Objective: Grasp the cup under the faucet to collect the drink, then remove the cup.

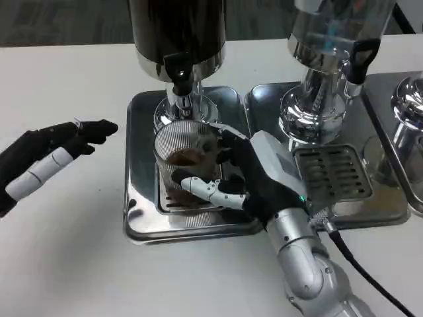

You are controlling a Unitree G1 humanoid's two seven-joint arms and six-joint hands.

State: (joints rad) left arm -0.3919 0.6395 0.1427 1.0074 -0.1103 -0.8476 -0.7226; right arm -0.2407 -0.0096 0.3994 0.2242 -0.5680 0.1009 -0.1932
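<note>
I see the right hand (246, 177) gripping the ribbed cup (187, 162) under the faucet (180, 78); left hand (49, 162) spread, held apart above the table (66, 251).

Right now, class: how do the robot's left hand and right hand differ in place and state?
The right hand grips the ribbed cup on the drip tray under the dark dispenser's faucet; the left hand holds nothing, fingers extended, over bare table left of the tray. Both have black-and-white fingers.
</note>
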